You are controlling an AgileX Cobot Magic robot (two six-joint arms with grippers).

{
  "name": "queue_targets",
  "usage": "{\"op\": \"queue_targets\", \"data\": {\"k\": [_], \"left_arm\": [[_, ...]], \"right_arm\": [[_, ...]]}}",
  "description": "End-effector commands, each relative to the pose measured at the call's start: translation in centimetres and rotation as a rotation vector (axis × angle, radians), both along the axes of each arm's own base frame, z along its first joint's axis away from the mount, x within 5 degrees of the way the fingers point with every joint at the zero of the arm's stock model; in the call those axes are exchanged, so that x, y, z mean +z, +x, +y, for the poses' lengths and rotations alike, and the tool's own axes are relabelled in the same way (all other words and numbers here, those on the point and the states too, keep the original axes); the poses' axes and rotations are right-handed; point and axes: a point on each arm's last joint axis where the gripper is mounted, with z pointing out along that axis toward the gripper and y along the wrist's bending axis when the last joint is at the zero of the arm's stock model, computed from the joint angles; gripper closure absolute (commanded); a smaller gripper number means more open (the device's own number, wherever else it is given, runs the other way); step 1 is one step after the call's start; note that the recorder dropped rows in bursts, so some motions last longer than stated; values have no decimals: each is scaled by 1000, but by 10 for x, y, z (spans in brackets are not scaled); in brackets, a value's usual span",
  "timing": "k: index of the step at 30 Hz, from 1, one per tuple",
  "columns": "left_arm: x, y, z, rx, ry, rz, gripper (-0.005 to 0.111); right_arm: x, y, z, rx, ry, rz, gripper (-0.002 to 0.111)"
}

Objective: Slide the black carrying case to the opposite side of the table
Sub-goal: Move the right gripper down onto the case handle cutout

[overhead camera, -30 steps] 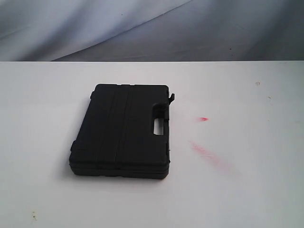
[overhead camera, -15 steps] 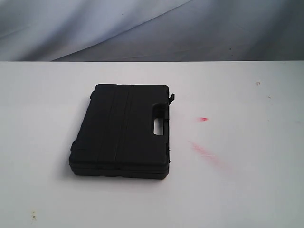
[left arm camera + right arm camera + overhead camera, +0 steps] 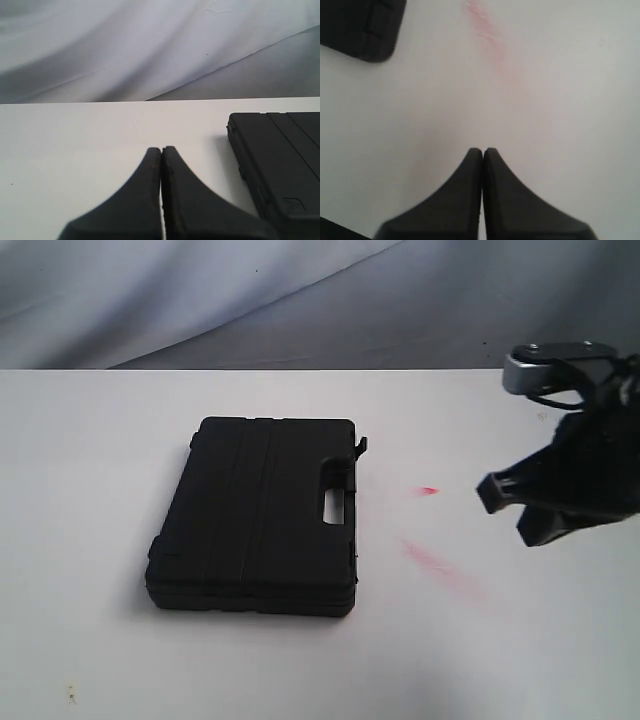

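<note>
The flat black case (image 3: 255, 515) lies on the white table (image 3: 90, 440), left of the middle, with its handle slot on its right side and a small latch at its far right corner. My right gripper (image 3: 510, 510) hovers over the table to the right of the case, apart from it. The right wrist view shows this gripper (image 3: 482, 150) shut and empty, with one corner of the case (image 3: 360, 25) at the frame's edge. The left gripper (image 3: 161, 149) is shut and empty beside the case (image 3: 280, 160); the exterior view does not show it.
Red smudges (image 3: 440, 565) mark the tabletop between the case and the right gripper, and the red streak (image 3: 487, 30) also shows in the right wrist view. A grey cloth backdrop (image 3: 320, 300) hangs behind the table's far edge.
The right arm and its gripper have come into the exterior view from the right. The case has not moved.
</note>
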Motion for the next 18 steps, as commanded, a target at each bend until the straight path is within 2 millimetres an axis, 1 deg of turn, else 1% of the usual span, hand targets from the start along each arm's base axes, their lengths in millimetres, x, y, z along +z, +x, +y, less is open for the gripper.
{"op": "queue_targets", "data": {"k": [1,5,8,11,13,18], "left_arm": [[-1,0,0,1,-3,-7,107],[-1,0,0,1,-3,-7,107],[-1,0,0,1,-3,-7,107],[-1,0,0,1,-3,-7,107],[-1,0,0,1,-3,-7,107],[-1,0,0,1,-3,-7,107]], "right_arm": [[-11,17,44,41,-15,12,108],[-34,34,81,17,15,16,108],[-44,36,95,6,51,31,108],[-52,39,103,14,60,9,108],[-57,43,105,13,56,-14,108],[-71,48,109,-20,59,-10,108]]}}
